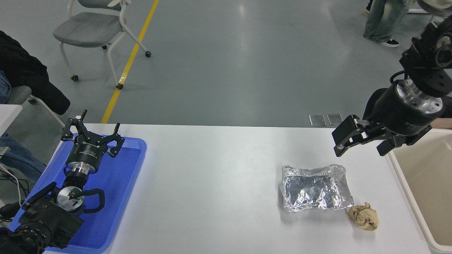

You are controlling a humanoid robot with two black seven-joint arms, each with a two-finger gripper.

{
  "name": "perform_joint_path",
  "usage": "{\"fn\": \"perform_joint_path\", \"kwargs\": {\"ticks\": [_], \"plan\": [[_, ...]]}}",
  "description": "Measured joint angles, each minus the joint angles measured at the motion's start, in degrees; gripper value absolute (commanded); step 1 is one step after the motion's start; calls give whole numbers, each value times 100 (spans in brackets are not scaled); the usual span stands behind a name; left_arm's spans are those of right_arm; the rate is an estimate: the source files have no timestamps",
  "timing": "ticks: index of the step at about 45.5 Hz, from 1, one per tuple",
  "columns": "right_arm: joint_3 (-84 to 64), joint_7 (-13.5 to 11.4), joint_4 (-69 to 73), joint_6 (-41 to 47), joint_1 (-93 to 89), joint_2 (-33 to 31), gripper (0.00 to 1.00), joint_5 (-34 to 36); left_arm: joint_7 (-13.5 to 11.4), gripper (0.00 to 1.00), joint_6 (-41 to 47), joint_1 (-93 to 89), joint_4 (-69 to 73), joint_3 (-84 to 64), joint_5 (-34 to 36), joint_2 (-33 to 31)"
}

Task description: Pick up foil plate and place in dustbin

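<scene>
The foil plate (315,188), a crinkled silver tray, lies flat on the white table (219,176) right of centre. The dustbin (416,197), a cream-beige bin, stands at the table's right edge. My right gripper (363,146) hangs in the air above and to the right of the plate, between it and the bin. It is open and empty. My left gripper (92,135) is parked open over the blue tray at the lower left.
A crumpled tan paper ball (363,217) lies just right of the foil plate's near corner. A shallow blue tray (116,197) sits at the left. A chair (95,28) stands on the floor beyond the table. A person's legs (383,21) show at the top right.
</scene>
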Motion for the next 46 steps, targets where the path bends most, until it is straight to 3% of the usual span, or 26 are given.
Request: {"fn": "perform_joint_path", "kwargs": {"ticks": [34,46], "plan": [[195,4,-269,-152,-575,86,100,-26,3,100,0,0,-3,0,-1,-8],[431,-17,-854,-729,-1702,63,100,-773,2,100,0,-1,-4,0,0,-9]]}}
